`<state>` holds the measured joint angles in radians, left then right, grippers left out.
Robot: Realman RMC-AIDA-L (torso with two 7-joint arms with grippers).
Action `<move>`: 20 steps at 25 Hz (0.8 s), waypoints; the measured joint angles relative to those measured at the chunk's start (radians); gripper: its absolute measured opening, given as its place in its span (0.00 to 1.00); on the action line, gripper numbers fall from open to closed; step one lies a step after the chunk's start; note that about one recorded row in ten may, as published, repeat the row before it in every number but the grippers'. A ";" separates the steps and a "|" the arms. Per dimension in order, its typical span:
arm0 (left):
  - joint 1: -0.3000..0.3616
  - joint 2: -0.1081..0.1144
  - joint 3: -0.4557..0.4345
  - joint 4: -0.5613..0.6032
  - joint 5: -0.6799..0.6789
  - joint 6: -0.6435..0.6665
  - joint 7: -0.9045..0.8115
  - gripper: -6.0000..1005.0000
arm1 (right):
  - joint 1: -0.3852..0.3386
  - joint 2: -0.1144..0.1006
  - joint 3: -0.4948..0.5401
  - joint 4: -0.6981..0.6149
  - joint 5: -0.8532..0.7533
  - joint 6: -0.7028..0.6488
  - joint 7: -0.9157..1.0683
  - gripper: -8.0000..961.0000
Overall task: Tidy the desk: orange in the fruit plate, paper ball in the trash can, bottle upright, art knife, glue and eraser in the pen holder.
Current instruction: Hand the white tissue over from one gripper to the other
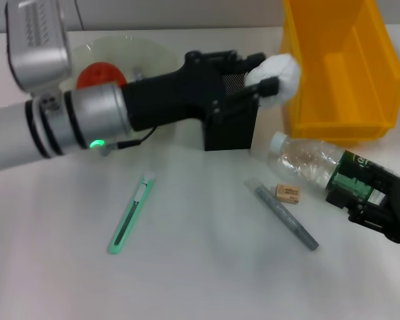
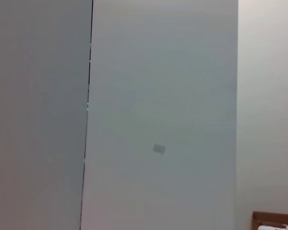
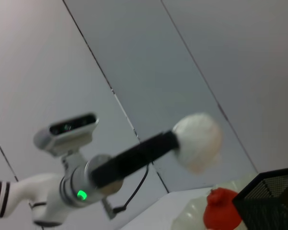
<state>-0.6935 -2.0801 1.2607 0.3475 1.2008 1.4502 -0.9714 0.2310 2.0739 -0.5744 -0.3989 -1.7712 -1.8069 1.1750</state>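
Bin (image 1: 360, 87): yellow, at the desk's far right, nothing seen in it, with the paper ball (image 1: 277, 77) pinched in the left gripper (image 1: 267, 87) just beside its near-left wall, so that drop looks about to happen. Bottle (image 1: 313, 163): lying on its side, its lower end inside the right gripper (image 1: 370, 200), whose fingers are open; uprighting not done. Orange (image 1: 101, 73) on the plate (image 1: 130, 53), done; knife (image 1: 130, 215), glue (image 1: 285, 217) and eraser (image 1: 288, 193) on the desk, holder (image 1: 230, 123) unfilled
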 joint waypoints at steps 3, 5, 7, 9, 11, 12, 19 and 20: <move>-0.048 0.000 0.042 0.011 -0.047 -0.051 -0.033 0.39 | 0.006 0.002 -0.001 0.004 -0.004 0.001 0.000 0.85; -0.056 0.000 0.062 0.023 -0.060 -0.075 -0.037 0.39 | 0.006 0.002 -0.001 0.005 -0.005 0.001 0.000 0.85; -0.068 0.000 0.113 0.057 -0.089 -0.136 -0.040 0.39 | 0.007 0.002 -0.001 0.007 -0.005 0.002 0.000 0.85; -0.076 0.000 0.172 0.091 -0.123 -0.187 -0.041 0.39 | 0.008 0.002 0.000 0.009 -0.005 0.003 0.000 0.85; -0.076 0.000 0.267 0.137 -0.187 -0.249 -0.042 0.39 | 0.007 0.002 0.004 0.010 -0.005 0.003 0.001 0.85; -0.072 0.000 0.294 0.150 -0.206 -0.264 -0.042 0.39 | 0.005 0.002 0.006 0.010 -0.005 0.003 0.001 0.85; 0.010 0.002 0.348 0.220 -0.254 -0.267 -0.042 0.39 | -0.012 -0.015 0.088 0.011 0.006 -0.071 0.079 0.85; 0.027 0.003 0.346 0.222 -0.254 -0.263 -0.042 0.39 | -0.012 -0.022 0.095 0.010 0.006 -0.081 0.101 0.85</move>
<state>-0.6664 -2.0774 1.6067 0.5690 0.9469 1.1876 -1.0138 0.2195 2.0514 -0.4797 -0.3886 -1.7656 -1.8882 1.2761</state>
